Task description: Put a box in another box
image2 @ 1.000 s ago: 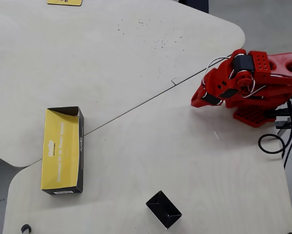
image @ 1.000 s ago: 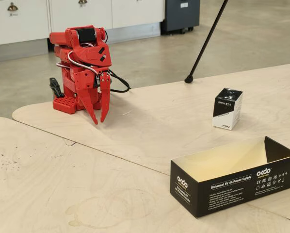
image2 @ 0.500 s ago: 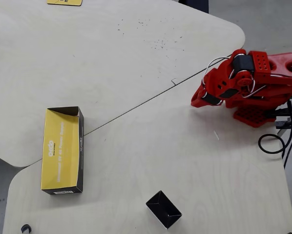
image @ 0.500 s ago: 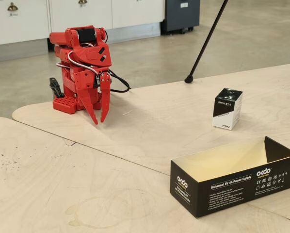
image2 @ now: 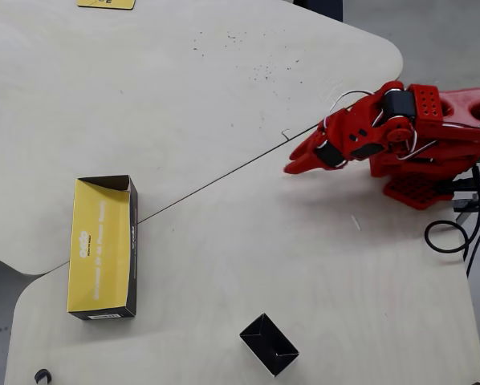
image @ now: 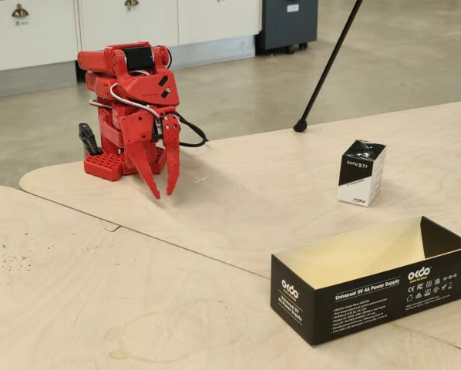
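The small black-and-white box stands upright on the table at the right of the fixed view; from overhead its black top lies near the bottom edge. The long black box with white print lies open-topped in front, its black wall at the left of the overhead view. My red gripper points down just above the table at the far left, well away from both boxes. Its fingertips stand a little apart with nothing between them. From overhead the gripper reaches left from the red base.
A seam runs between the two wooden tabletops. Black cables trail by the arm's base. A black pole rests its foot at the table's far edge. A yellow item lies at the top edge of the overhead view.
The arm has swung its gripper out from the base, leftward in the overhead view and slightly toward the camera in the fixed view. Both boxes stayed put.
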